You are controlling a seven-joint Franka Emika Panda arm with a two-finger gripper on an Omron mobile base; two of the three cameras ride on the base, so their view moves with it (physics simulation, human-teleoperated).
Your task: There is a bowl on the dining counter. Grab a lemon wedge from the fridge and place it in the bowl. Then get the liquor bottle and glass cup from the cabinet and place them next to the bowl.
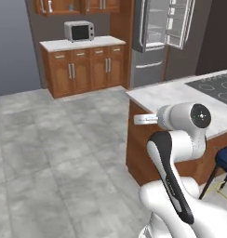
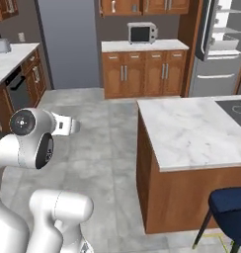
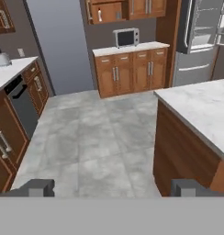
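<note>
The grey fridge (image 1: 155, 32) (image 2: 219, 49) (image 3: 201, 41) stands at the far end of the kitchen with its upper doors swung open on white shelves. Wooden wall cabinets (image 1: 78, 5) (image 2: 142, 6) (image 3: 118, 10) hang to its left, above a base cabinet run. My gripper (image 3: 114, 188) is open with nothing between its fingertips (image 3: 38, 187), held above the tiled floor and facing the fridge wall. The bowl and lemon wedge are out of view.
A marble island with a black cooktop (image 1: 180, 95) (image 2: 191, 128) (image 3: 201, 105) stands close on the right, with a blue chair (image 1: 224, 160) (image 2: 231, 210) beside it. A microwave (image 1: 79, 31) (image 3: 126, 37) sits on the far counter. A counter run with a dishwasher (image 3: 22, 105) lines the left.
</note>
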